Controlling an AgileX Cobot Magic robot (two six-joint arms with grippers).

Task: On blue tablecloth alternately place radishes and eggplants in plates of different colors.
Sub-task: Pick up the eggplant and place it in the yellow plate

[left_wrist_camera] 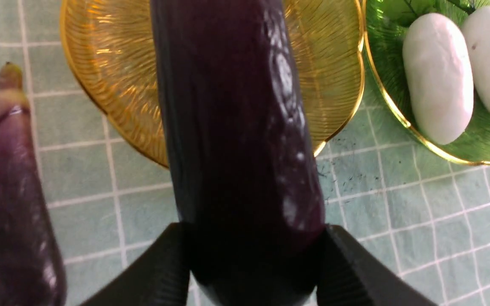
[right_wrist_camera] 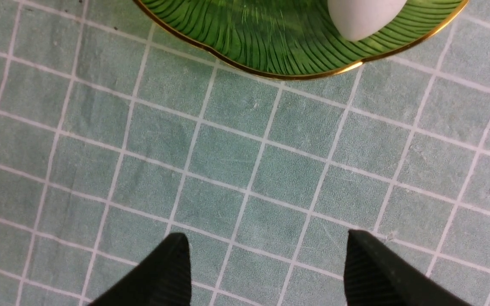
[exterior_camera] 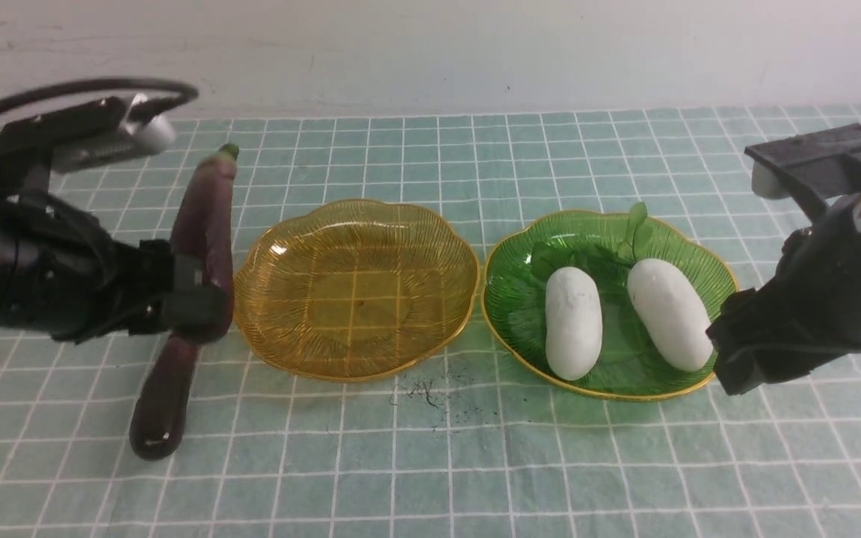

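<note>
Closest in is the cloth (exterior_camera: 430,478), pale teal with a white grid. On the near left a loose eggplant (exterior_camera: 161,407) lies on it, fat end nearest, its far end tucked behind the left hand (exterior_camera: 199,302). A scatter of dark specks (exterior_camera: 423,392) sits on the cloth just in front of the gap between the amber plate (exterior_camera: 356,288) and the green plate (exterior_camera: 518,314).

A bit further back, the left hand reaches in from the left and is clamped on the held eggplant (exterior_camera: 210,217) near its fat end. The stem cap points far, and the whole thing sits just left of the amber plate. Over on the right, the right hand (exterior_camera: 731,351) is released, fingers (right_wrist_camera: 164,272) spread over bare cloth with nothing between them, right by the near-right rim of the green plate.

The two plates sit side by side, amber left, green right, rims almost touching. In the green one the left radish (exterior_camera: 572,323) and right radish (exterior_camera: 671,314) lie side by side, leaves (exterior_camera: 628,239) at their far ends. Past the cloth's far edge is a plain white wall (exterior_camera: 430,52).
</note>
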